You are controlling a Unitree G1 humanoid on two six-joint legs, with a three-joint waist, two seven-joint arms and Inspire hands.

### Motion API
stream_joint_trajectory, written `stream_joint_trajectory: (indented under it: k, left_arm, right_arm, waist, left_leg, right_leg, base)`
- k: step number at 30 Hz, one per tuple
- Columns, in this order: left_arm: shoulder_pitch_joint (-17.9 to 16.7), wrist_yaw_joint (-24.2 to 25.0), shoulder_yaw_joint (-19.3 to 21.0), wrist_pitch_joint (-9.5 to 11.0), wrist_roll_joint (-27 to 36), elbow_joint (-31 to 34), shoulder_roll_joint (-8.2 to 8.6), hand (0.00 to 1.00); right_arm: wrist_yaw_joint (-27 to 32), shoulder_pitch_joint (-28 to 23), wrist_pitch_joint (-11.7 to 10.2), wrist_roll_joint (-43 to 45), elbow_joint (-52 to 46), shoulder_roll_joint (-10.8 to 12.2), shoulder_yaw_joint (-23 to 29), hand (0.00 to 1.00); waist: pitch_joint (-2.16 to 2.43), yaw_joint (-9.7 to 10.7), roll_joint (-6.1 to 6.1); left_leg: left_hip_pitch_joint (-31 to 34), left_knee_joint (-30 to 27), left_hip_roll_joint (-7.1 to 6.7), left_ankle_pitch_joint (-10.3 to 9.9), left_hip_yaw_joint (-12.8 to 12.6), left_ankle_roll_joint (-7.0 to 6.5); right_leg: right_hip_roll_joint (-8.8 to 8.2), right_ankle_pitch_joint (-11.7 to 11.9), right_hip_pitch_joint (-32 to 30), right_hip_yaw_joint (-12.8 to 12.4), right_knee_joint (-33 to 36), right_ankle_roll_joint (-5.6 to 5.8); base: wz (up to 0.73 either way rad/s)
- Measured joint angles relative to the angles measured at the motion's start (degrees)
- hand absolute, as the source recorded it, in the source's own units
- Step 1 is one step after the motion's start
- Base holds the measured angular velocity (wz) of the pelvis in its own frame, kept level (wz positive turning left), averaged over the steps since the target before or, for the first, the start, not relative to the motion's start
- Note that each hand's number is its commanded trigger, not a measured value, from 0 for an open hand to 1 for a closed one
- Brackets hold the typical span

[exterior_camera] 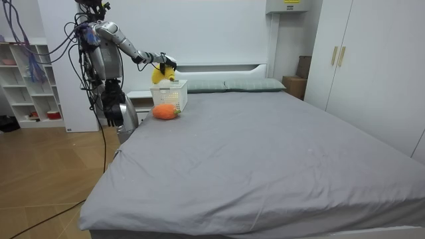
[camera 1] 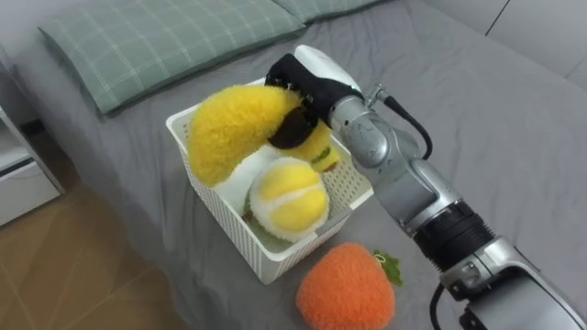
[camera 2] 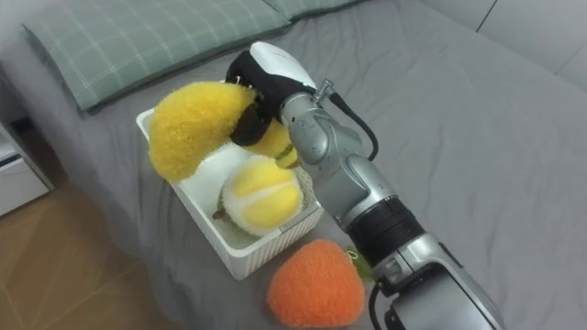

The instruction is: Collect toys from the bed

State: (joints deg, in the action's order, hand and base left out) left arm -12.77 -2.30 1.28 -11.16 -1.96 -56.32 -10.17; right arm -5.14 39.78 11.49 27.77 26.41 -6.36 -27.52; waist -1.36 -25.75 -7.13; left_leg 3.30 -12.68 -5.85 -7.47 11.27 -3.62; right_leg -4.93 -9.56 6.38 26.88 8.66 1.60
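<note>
Over the white plastic lattice basket (camera 1: 275, 261), my right hand (camera 1: 310, 81) clenches its fingers (camera 1: 293, 129) round the yellow plush banana (camera 1: 220, 133): soft, light, I judge, best held mid-body.

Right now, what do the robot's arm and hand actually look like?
The right arm is a chain of rounded, silver-grey metal segments, with a black ribbed collar partway along. A thin black cable loops beside it near the wrist. The right hand is black with a smooth white shell over its back.
</note>
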Motion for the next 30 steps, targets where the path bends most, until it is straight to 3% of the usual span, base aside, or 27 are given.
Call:
stream_joint_trajectory:
  k: [30]
  left_arm:
    - [1.27,0.06,0.75,-0.20,-1.51,0.27,0.10,0.00]
  right_arm:
    - [0.33,0.00,-0.01,-0.17,0.00,-0.99,0.03,0.00]
  waist:
    - [0.08,0.10,0.27]
  left_leg:
    - [-0.08,-0.02,-0.02,0.00,0.01,0.00]
  right_leg:
    - [-0.01,0.00,0.02,-0.14,0.01,0.00]
  base:
    - [0.00]
